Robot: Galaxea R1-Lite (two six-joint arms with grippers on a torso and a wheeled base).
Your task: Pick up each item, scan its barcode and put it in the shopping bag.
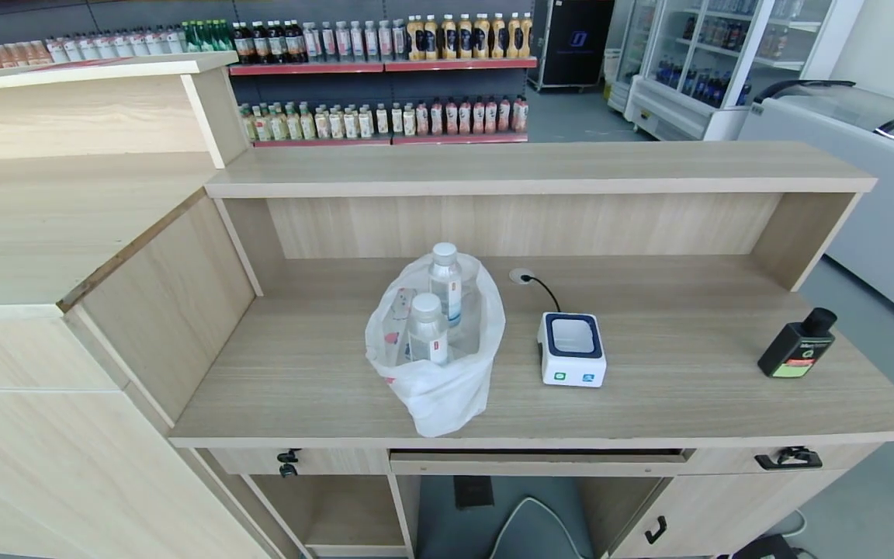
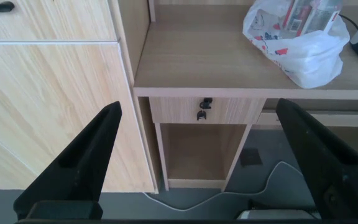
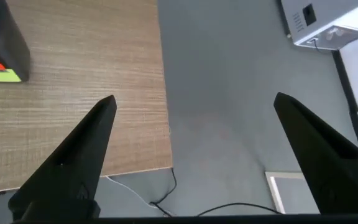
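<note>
- Right gripper (image 3: 194, 99): jaws spread wide and empty, poised over the counter (image 1: 687, 388) at its outer edge, with floor beneath most of the gap.
- Dark bottle (image 3: 2, 59): the one item left on the counter. It stands upright outside the jaw gap, past the finger nearer the counter's middle, on the robot's left of the jaws.
- Step in hand, as judged: grasping this bottle. The jaws should be shifted sideways until the body sits centred in the gap, then closed on the broad body below the cap. A grip on the narrow neck would likely tip it.
- Scanner (image 1: 571, 349): farther left of the right jaws, beyond the bottle. Keep the label uncovered by the fingers for presentation.
- Shopping bag (image 1: 435, 388): just beside the scanner, holding two clear bottles (image 1: 445, 283).
- Left gripper (image 2: 199, 104): jaws apart, empty, above counter level. The bag lies well ahead of them.
</note>
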